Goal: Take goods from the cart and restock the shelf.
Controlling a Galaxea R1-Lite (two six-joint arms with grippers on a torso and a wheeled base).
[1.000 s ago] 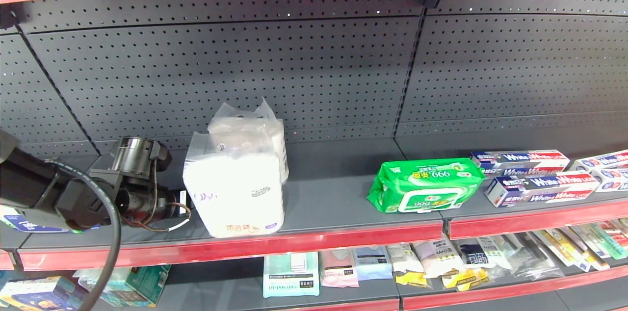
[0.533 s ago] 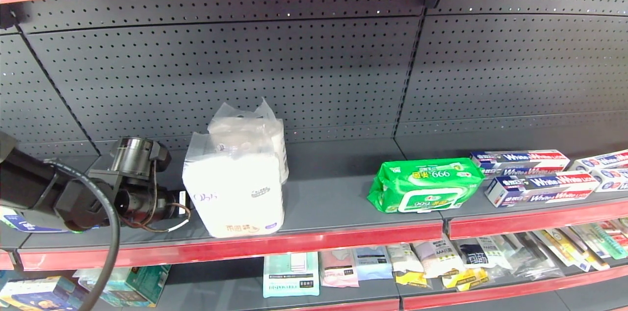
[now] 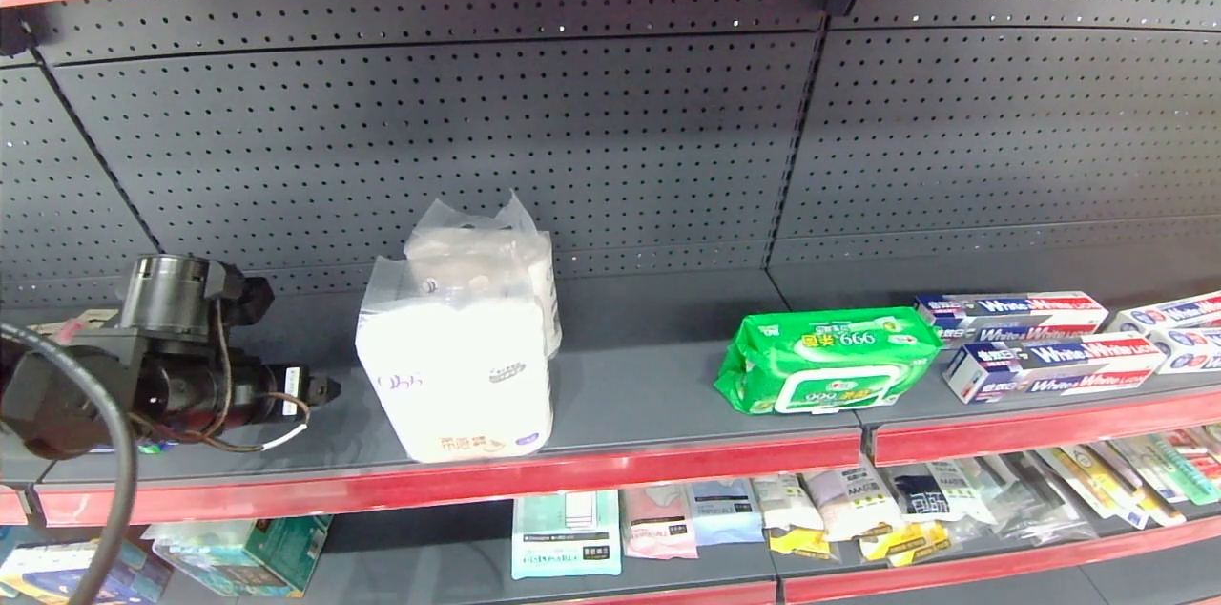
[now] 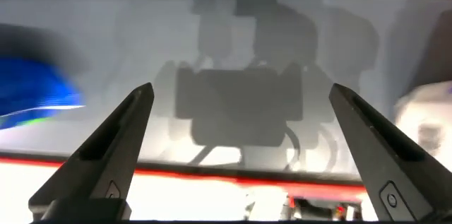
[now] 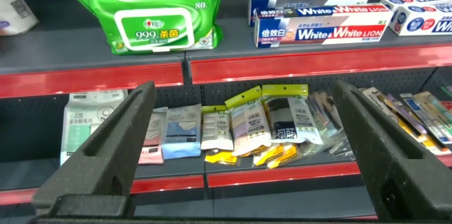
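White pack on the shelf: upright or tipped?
Upright: the white pack stands on its flat base on the shelf, sealed top up.

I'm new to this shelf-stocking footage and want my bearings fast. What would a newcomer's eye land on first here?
The white pack of paper rolls stands tall near the front of the grey shelf, with the left gripper open just to its left. Farther right lies a bright green wipes pack, next to stacked toothpaste boxes.
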